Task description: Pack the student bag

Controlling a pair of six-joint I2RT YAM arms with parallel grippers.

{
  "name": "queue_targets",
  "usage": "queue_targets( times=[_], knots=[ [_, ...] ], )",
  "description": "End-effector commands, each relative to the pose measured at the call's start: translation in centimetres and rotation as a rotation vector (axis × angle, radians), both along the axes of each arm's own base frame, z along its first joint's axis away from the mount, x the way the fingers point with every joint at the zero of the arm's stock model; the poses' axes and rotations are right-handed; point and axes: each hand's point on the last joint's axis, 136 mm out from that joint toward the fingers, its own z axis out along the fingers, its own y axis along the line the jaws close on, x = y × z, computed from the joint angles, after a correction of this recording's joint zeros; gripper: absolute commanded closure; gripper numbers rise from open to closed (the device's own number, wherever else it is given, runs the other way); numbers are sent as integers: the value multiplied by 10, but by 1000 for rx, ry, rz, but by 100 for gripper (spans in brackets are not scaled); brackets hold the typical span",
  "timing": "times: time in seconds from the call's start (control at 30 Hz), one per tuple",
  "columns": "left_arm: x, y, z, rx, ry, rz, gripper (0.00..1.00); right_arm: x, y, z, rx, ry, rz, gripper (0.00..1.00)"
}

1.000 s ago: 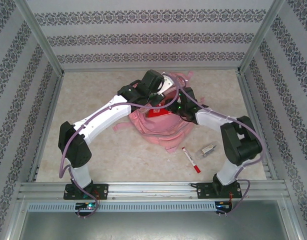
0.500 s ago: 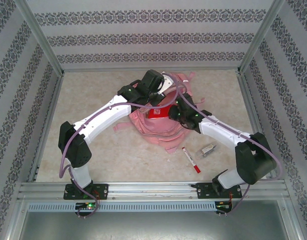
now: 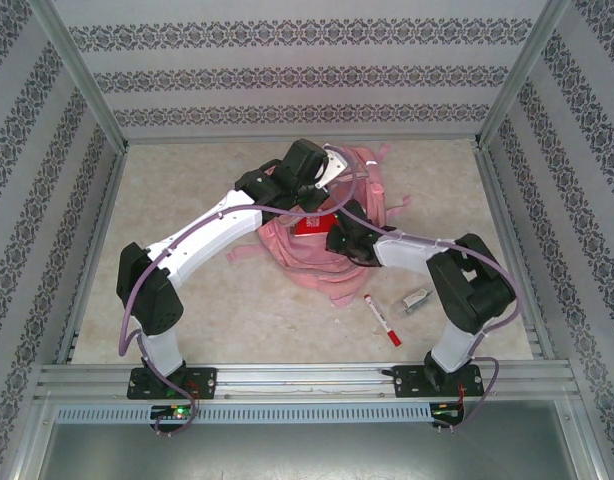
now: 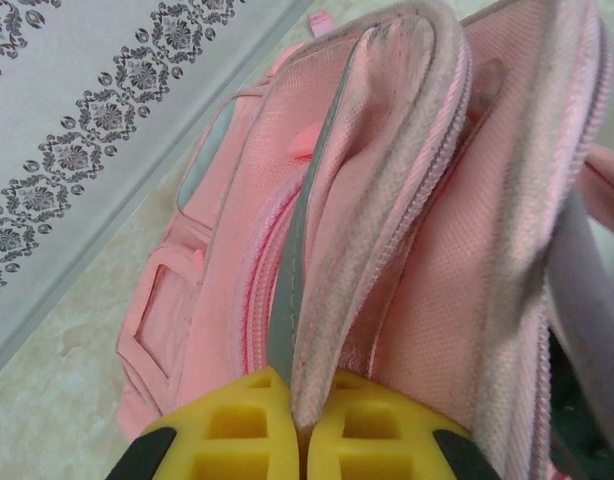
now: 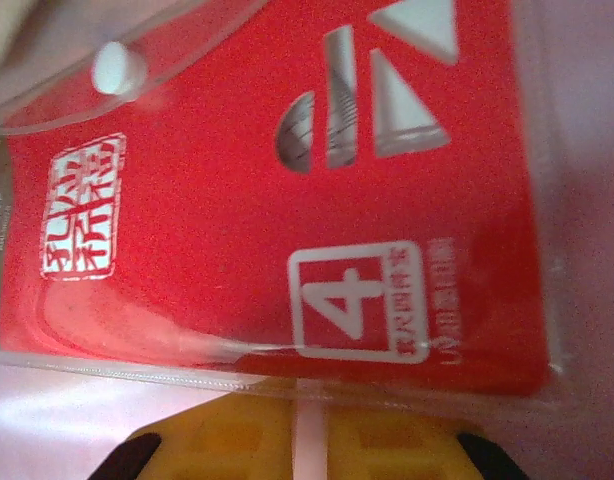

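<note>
So the student bag (image 3: 287, 252) sits mid-counter, soft and floppy, so I'd grab its stiffer zip rim: left hand (image 4: 299, 420) is pinched on that flap, right hand (image 5: 307, 425) is nearly closed at the red packet (image 5: 287, 200), can't tell if it's holding.

Student bag (image 3: 297, 255): large, pink fabric, slumped around the middle of the table (image 3: 187, 190), slightly toward its far edge. Main zip open, grey-trimmed flap standing upright, red packet (image 3: 309, 227) lying in the mouth.
</note>
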Motion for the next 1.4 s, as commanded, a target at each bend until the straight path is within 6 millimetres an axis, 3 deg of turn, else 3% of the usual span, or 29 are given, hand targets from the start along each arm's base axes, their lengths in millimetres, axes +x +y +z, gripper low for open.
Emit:
queue_targets(
  times=[0.0,0.03,0.2,0.3,0.57,0.77,0.9,0.97,1.03,1.1,1.2,1.3,1.37],
  knots=[
    [-2,-13,62,-151,-131,-46,100,46,24,32,55,-190,120,85],
    [-3,-13,62,-150,-130,-51,100,53,27,36,76,-206,136,81],
    [-8,-10,64,-125,-128,-69,100,73,34,42,115,-194,177,80],
    [-10,-9,62,-115,-128,-77,100,79,28,41,84,-197,161,80],
    [-8,-6,52,-104,-114,-51,100,76,15,65,142,-222,86,78],
    [-9,-7,40,-120,-74,-32,100,72,6,81,145,-225,48,83],
    [-6,-9,40,-115,-81,-40,100,76,-13,64,95,-198,4,84],
    [-5,-9,44,-118,-86,-39,100,85,-12,53,130,-184,25,84],
    [-6,-10,46,-123,-89,-39,100,91,-3,53,208,-150,57,84],
    [-4,-10,45,-113,-94,-39,100,86,5,62,242,-107,77,84],
    [-1,-9,44,-94,-93,-26,100,59,12,72,283,-30,75,81],
    [2,-10,43,-99,-99,-18,100,35,10,67,320,23,48,79],
    [3,-11,44,-104,-101,-19,100,30,1,61,309,32,39,79]
  ],
)
